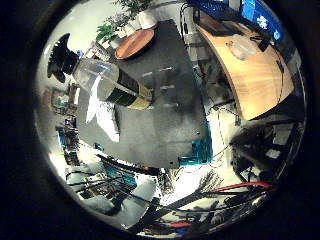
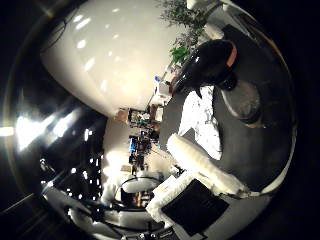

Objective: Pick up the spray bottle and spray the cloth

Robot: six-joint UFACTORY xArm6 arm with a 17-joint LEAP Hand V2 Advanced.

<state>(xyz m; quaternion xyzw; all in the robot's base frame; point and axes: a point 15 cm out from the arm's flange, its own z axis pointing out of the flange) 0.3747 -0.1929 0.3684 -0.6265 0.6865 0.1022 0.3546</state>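
Observation:
The spray bottle (image 1: 107,85) has a clear body, a black and gold label and a black spray head (image 2: 207,62). It stands on the dark table (image 1: 165,115), its head close to my palm. A white crumpled cloth (image 2: 202,120) lies on the table right beside the bottle's base. Of my right hand (image 2: 200,165), one white finger with a black part shows in the thumb side view. The finger reaches out fairly straight over the table near the cloth and touches neither bottle nor cloth. The hand holds nothing.
A round brown tray (image 1: 135,42) sits at the table's far end near potted plants (image 1: 107,30). A curved wooden desk (image 1: 255,75) with screens stands beside the table. A teal object (image 1: 197,152) hangs at the table's corner. Clutter covers the floor.

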